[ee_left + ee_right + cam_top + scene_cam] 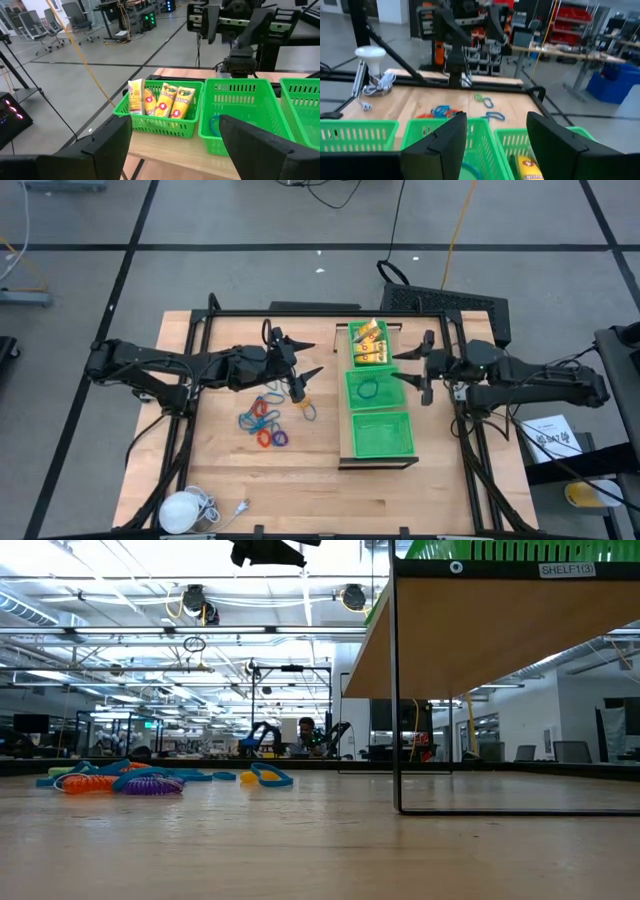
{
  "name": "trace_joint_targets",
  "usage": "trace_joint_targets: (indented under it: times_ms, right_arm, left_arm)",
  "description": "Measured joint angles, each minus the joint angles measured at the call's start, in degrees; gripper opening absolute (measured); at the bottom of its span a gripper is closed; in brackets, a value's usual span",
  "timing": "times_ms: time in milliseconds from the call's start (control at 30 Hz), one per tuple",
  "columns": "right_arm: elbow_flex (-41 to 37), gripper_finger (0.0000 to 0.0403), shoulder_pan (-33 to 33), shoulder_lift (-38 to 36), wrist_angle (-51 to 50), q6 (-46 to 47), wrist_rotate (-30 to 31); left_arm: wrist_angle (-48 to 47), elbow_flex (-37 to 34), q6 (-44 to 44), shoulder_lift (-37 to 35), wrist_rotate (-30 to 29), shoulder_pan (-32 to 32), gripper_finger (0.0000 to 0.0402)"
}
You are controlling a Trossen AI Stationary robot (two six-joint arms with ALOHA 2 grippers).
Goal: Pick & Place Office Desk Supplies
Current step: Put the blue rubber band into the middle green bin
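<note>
Yellow packets (368, 345) stand in the far green basket (352, 330) on a wooden shelf; the left wrist view shows them upright (160, 102). A blue ring (370, 390) lies in the middle basket (350, 395). Loose red, orange, purple and blue rings (265, 422) lie on the table left of the shelf, also seen in the low view (110, 780). My left gripper (312, 360) hovers open just left of the baskets, above the table. My right gripper (398, 367) hovers open at the baskets' right side, nothing between its fingers (440, 145).
The near green basket (380, 435) holds nothing that I can see. A white round object with a cord (185, 508) lies at the table's near left corner. The shelf stands on thin black legs (397, 690). Bare wood stretches along the near edge.
</note>
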Motion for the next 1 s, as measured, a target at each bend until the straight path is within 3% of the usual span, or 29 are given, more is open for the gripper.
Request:
trace_joint_targets:
  times_ms: [333,467,567,667,733,867,1000]
  right_arm:
    - [-5.6,0.0196,0.0,-2.5,3.7,-0.1,0.0]
    - [-5.8,0.0196,0.0,-3.0,3.9,-1.1,0.0]
    - [-5.8,0.0196,0.0,-3.3,3.8,-1.3,0.0]
    - [-5.8,0.0196,0.0,-3.4,3.3,-1.4,0.0]
    - [-5.8,0.0196,0.0,-3.4,3.2,-1.4,0.0]
    - [-5.8,0.0196,0.0,-3.4,3.2,-1.5,0.0]
    - [-5.8,0.0196,0.0,-3.4,3.2,-1.7,0.0]
  left_arm:
    - [5.2,0.0,-7.2,0.0,-0.1,0.0,0.0308]
    - [4.7,0.0,-6.6,0.1,1.4,0.0,0.0315]
    - [2.5,0.0,-9.0,-0.3,-0.6,-0.5,0.0319]
    - [-9.2,-0.1,-6.7,-3.3,-1.1,-1.3,0.0316]
    - [-16.9,0.1,-10.1,-5.4,-2.0,-1.9,0.0312]
    - [-35.6,0.1,-24.8,-9.5,-1.4,-4.1,0.0304]
    - [-58.9,-1.0,-46.6,-11.7,2.5,-7.6,0.0296]
